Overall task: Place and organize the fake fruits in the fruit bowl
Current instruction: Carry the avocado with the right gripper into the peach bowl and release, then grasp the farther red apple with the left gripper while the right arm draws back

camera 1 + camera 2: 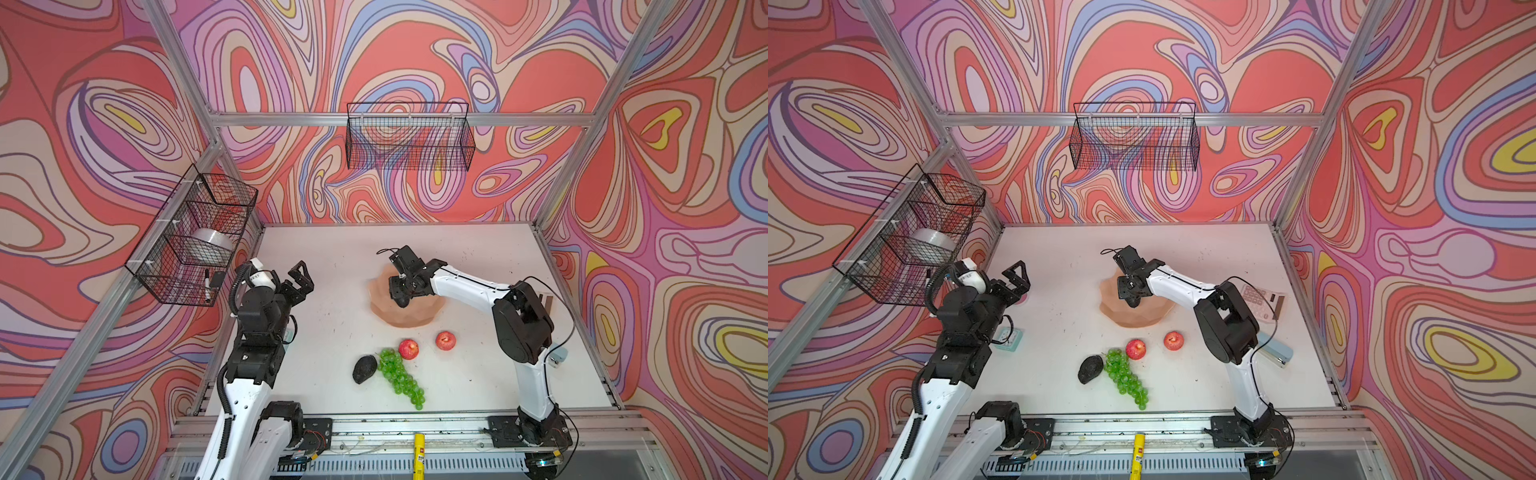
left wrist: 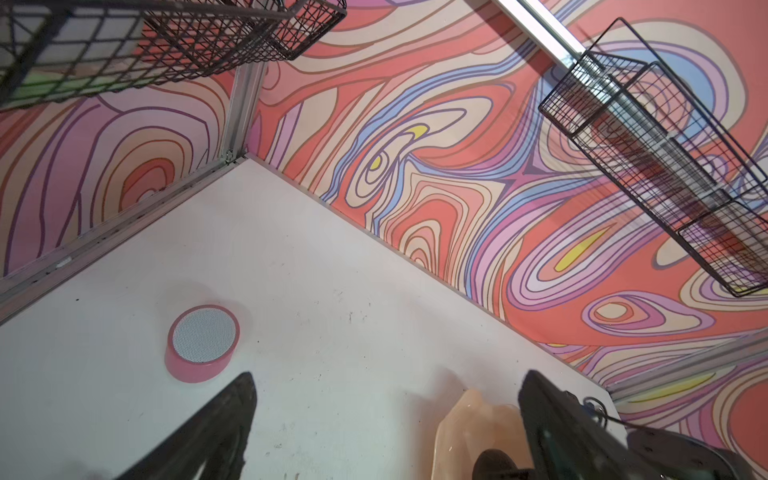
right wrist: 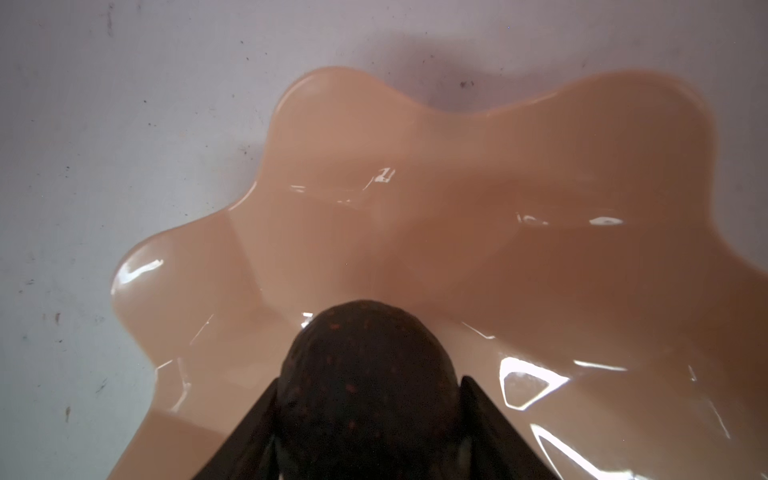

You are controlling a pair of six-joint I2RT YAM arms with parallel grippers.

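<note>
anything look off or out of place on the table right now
Nothing looks spilled or damaged. The fruit bowl sits flat, and the right tool holds an avocado over it. Still loose on the table: two apples, the grapes and another avocado.

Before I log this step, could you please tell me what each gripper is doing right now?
Left gripper: open, holding nothing.
Right gripper: closed on an avocado, over the fruit bowl.

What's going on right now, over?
Right hand shut on avocado over fruit bowl. Left hand open, empty. Apples, grapes, second avocado on table. Nothing blocking.
</note>
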